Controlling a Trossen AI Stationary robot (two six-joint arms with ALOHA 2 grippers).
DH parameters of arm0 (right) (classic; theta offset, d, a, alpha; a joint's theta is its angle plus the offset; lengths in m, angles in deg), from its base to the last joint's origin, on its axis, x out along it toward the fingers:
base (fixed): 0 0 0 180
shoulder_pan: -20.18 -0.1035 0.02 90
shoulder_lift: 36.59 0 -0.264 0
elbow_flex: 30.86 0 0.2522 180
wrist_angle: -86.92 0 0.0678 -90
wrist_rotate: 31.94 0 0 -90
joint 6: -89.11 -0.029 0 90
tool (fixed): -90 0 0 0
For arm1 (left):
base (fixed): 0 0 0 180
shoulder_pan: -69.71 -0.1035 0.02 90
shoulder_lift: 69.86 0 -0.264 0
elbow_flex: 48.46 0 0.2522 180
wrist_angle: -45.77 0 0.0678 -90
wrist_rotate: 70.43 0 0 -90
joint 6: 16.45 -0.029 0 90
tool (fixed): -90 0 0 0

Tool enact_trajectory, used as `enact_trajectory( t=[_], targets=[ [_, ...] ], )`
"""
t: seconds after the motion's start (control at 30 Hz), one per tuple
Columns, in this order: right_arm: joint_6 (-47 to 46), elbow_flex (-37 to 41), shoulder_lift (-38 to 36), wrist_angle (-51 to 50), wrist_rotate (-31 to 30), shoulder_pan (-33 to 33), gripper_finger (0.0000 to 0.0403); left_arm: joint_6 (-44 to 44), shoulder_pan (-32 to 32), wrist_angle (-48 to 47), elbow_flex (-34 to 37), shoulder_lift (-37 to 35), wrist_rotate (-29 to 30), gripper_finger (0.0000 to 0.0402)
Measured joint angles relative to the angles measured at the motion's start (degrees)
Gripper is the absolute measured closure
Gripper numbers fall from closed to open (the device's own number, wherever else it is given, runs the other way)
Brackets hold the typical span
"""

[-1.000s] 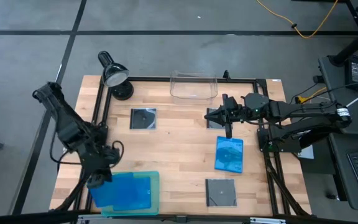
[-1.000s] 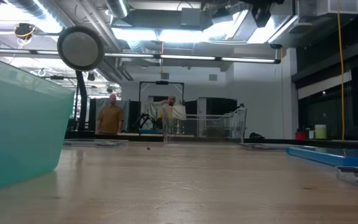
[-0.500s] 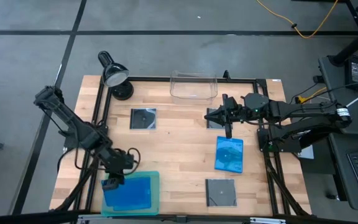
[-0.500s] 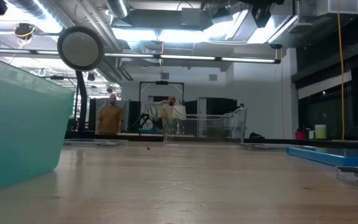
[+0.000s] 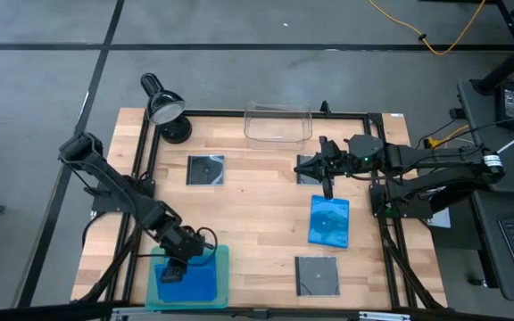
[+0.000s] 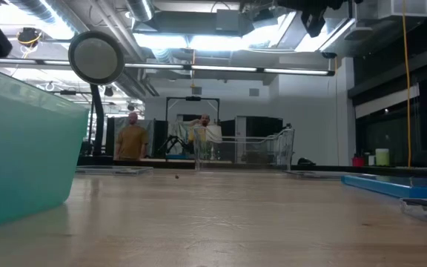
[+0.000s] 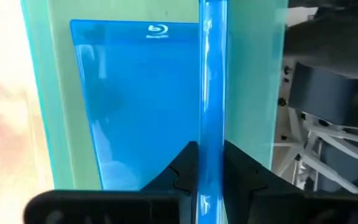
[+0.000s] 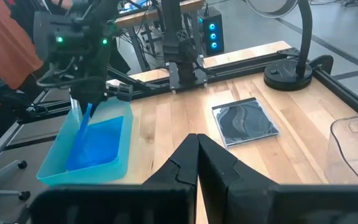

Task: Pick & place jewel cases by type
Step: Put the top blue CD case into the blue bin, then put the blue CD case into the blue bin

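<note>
A blue jewel case is held edge-on by the left tool above the teal tray, lower left; the right tool is clenched, upper right.

A bright blue jewel case, showing edge-on, is hanging over a teal-green tray where another blue case is lying, showing a white logo. A third blue case is lying on the pale wood table. Three dark grey cases are showing discs.
</note>
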Motion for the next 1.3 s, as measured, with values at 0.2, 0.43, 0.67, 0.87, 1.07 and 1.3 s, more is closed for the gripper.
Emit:
enact_trajectory(
  t=[0.2, 0.43, 0.67, 0.87, 1.07, 1.3],
  targets=[
    [-0.01, 0.0, 0.0, 0.0, 0.02, 0.01, 0.0391, 0.67, 0.02, 0.37, -0.06, 1.21, 1.94, 0.0359],
    [-0.1, 0.0, 0.0, 0.0, 0.04, 0.0, 0.0391, 1.55, 0.11, -0.13, -0.06, 1.3, 2.8, 0.0337],
    [-0.13, 0.0, 0.0, 0.0, 0.04, 0.02, 0.0391, 1.73, 0.13, -0.11, -0.04, 0.6, 2.31, 0.0292],
    [-0.37, 0.0, 0.0, 0.01, 0.07, 0.0, 0.0391, 4.61, -0.02, -0.58, -0.06, -2.7, 2.21, 0.025],
    [-0.37, 0.0, 0.0, 0.03, 0.04, 0.0, 0.0391, 8.11, -0.02, -4.4, -0.04, -6.6, 2.48, 0.0229],
    [1.12, 0.0, 0.0, -0.71, 0.07, -0.02, 0.0391, 11.08, -0.02, -11.46, -0.04, -11.47, 6.19, 0.0237]
  ],
)
